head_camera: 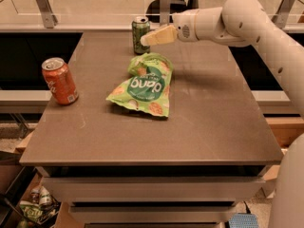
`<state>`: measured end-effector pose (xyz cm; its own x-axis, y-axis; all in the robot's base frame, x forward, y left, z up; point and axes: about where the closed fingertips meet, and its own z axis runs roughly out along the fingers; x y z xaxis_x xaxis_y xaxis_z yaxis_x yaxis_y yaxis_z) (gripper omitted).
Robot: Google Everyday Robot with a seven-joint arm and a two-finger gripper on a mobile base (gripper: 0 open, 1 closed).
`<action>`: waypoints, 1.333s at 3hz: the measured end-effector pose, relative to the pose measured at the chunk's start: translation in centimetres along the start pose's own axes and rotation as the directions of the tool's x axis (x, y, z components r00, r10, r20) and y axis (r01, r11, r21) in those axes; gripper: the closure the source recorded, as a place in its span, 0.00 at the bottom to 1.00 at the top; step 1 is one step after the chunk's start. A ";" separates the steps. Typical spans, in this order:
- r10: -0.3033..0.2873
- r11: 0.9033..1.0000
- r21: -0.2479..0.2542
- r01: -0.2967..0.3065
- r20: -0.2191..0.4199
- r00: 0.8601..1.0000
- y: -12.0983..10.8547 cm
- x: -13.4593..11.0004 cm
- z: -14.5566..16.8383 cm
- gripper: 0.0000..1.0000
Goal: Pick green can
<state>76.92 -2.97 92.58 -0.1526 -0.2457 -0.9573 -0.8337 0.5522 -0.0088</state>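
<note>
The green can (138, 33) stands upright near the far edge of the table (213, 113), a little left of the middle. Its silver top faces up and pale markings show on its dark side.

The gripper (146, 39) hangs above the tabletop at the can's right side, at about the height of the can's top, pointing left. Its pale tip overlaps the can's right edge in this view; whether it touches the can cannot be told, but the gripper is spread fully open. The white arm (247, 20) reaches in from the right and runs down along the right edge of the view.

A light green bag (142, 85) lies flat near the middle of the table, just in front of the can and below the gripper, crumpled at its far end. An orange can (60, 81) stands upright near the left edge, well apart from the green can and from the bag.

Behind the table runs a low glass barrier with metal posts (43, 6). On the floor at lower left lies some litter (35, 205), including what looks like another green bag.
</note>
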 end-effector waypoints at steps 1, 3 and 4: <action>0.006 1.000 -0.011 -0.006 -0.003 1.000 0.0 0.3 0.4 0.00; -0.005 0.997 -0.081 0.005 0.009 1.000 0.7 1.1 3.1 0.00; -0.028 0.994 -0.103 0.030 0.026 0.999 0.9 1.0 5.0 0.00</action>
<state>78.67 1.27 90.14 -0.1157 -0.2403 -0.9638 -0.8879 0.4599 -0.0081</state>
